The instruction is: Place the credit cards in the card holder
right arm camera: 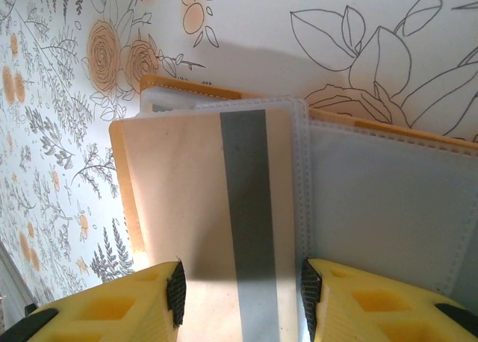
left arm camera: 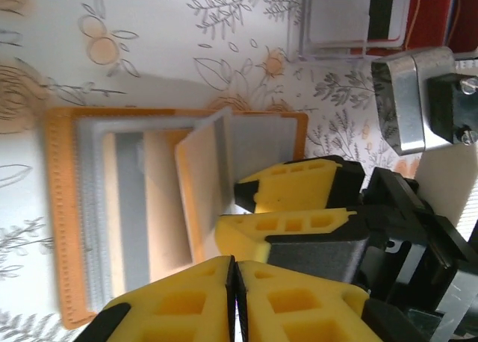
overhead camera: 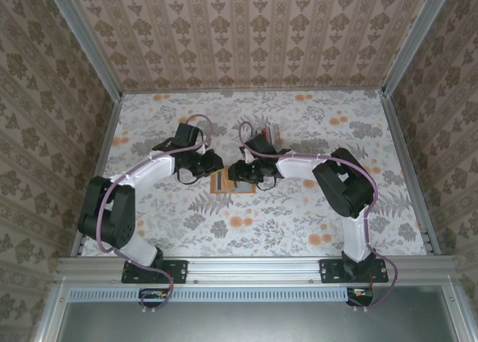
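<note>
The card holder (overhead camera: 222,184) lies open on the flowered table, with an orange rim (left arm camera: 56,207) and a paler grey-blue inside (right arm camera: 388,200). A pale credit card (right arm camera: 187,193) with a grey stripe runs between the pads of my right gripper (right arm camera: 243,293), which is still partly open. The card's far end lies over the holder's pockets. From the left wrist, the same card (left arm camera: 200,185) stands tilted above the holder. My left gripper (left arm camera: 237,297) hovers just beside the right fingers (left arm camera: 299,185), its pads pressed together with nothing between them. Both grippers meet over the holder (overhead camera: 228,170).
A clear rack (left arm camera: 351,21) holding more cards stands just behind the holder, near the right arm's wrist (overhead camera: 267,131). Raised metal rails edge the table, and patterned walls close it in on three sides.
</note>
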`<state>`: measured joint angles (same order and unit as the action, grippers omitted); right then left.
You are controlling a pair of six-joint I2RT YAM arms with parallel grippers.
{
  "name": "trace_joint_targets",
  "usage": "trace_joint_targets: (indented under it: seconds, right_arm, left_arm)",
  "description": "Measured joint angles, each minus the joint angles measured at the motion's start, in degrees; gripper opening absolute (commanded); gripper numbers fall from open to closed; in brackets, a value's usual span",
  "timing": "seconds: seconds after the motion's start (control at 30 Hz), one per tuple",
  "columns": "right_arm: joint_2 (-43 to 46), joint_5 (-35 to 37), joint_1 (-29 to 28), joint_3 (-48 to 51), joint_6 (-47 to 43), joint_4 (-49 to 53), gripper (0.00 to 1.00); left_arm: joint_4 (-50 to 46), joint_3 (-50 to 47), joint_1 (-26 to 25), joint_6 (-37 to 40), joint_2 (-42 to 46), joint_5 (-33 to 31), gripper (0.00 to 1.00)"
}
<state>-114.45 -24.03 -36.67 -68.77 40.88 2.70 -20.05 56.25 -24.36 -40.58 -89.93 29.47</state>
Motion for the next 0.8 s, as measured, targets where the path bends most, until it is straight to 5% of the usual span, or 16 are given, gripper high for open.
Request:
trace_joint_targets:
  seconds: [0.8]
  right_arm:
    - [0.9,0.0,0.7,1.6,1.2,-1.5,0.48]
  left_arm:
    - [5.7,-0.7,-0.8,-1.2,-10.8,1.2,0.00]
